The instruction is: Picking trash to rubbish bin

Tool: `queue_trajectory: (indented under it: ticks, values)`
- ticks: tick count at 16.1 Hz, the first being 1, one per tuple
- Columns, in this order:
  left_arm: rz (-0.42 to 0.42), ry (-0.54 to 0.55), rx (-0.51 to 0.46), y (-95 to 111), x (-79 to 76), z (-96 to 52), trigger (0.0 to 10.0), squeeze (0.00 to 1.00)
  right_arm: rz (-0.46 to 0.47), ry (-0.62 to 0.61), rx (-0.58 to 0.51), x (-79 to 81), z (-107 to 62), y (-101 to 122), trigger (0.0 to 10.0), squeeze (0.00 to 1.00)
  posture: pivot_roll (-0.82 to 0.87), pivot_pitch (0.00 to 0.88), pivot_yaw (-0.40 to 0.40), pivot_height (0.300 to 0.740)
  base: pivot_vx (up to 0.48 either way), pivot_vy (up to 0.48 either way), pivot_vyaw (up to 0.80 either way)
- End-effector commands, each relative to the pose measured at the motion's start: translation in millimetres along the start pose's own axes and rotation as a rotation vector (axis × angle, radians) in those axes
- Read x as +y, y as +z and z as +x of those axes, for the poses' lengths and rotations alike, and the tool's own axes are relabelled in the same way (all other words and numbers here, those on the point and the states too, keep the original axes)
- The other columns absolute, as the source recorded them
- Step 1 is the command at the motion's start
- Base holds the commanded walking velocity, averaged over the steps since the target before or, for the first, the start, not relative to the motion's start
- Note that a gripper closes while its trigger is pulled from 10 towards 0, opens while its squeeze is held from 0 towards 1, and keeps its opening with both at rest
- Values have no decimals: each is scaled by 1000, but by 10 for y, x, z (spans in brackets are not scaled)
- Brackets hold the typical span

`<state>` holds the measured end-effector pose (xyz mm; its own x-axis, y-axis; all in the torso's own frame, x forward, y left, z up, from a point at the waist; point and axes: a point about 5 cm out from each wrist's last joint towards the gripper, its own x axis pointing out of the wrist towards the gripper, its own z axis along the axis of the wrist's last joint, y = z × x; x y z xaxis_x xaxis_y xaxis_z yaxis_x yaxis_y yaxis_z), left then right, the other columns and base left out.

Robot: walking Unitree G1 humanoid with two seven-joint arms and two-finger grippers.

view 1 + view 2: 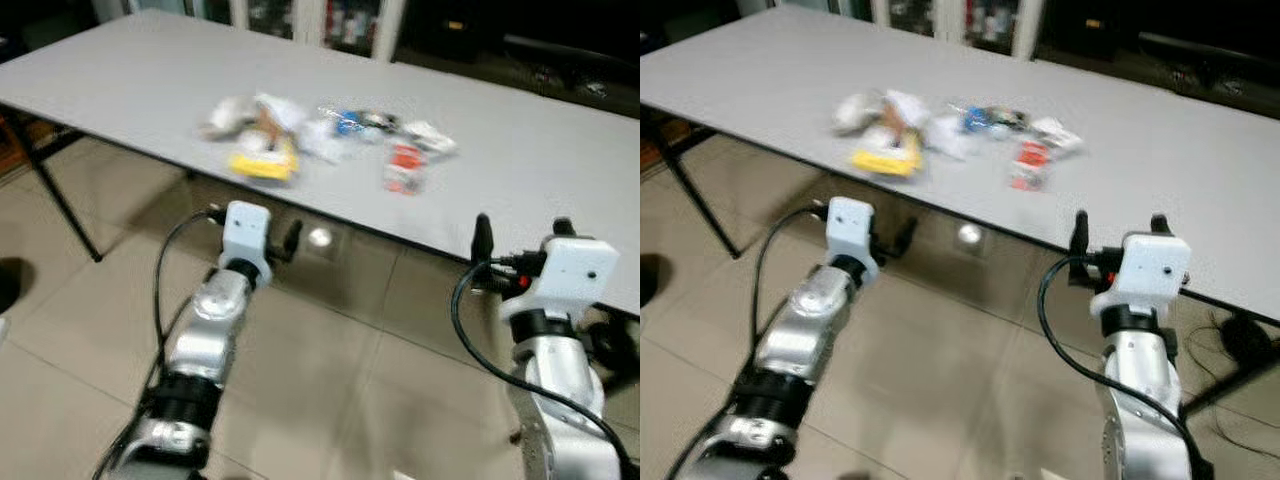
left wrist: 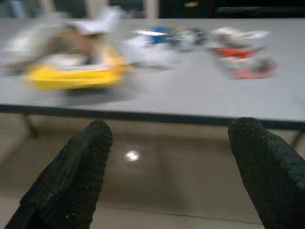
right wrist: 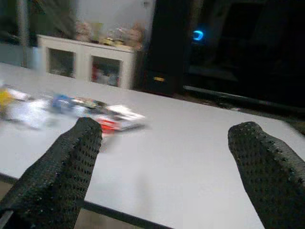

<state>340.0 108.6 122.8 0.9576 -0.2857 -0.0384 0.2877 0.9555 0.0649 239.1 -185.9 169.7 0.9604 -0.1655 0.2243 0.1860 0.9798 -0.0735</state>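
Observation:
A pile of trash lies mid-table on the grey table [image 1: 130, 80]: a yellow wrapper [image 1: 265, 163], crumpled white paper [image 1: 232, 113], a blue item [image 1: 347, 123], a red and white packet [image 1: 404, 167] and a white wrapper [image 1: 430, 137]. My left gripper [image 2: 171, 138] is open and empty, held over the floor just short of the table's near edge, facing the yellow wrapper [image 2: 71, 76]. My right gripper [image 1: 522, 232] is also open and empty, at the near edge further right, with the red packet [image 3: 112, 123] ahead to its left.
Beige tiled floor [image 1: 90, 330] runs under and before the table. Black table legs [image 1: 60, 195] stand at the left, and another leg [image 1: 1230, 370] at the right. White cabinets [image 3: 90, 62] and dark furniture line the far side.

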Motion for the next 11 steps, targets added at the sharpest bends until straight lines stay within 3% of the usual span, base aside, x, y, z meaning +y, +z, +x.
queue_trajectory:
  ticks: [1,4,8,11]
  values:
    - [7,-17,-7,33,-36,28,10000,0,10,-18,-14,-16,7,31,10000,0,156,60,-38,740,0,0,0]
    - [-7,-35,5,7,-76,30,10000,0,24,-28,-9,-30,3,24,10000,0,159,55,-38,740,0,0,0]
    - [21,-153,50,-37,-148,43,10000,0,42,-44,-24,2,60,10,10000,0,174,52,-16,740,0,0,0]
    - [47,-205,51,40,-130,103,10000,0,71,-74,-33,68,77,-18,10000,0,194,47,57,740,0,0,0]
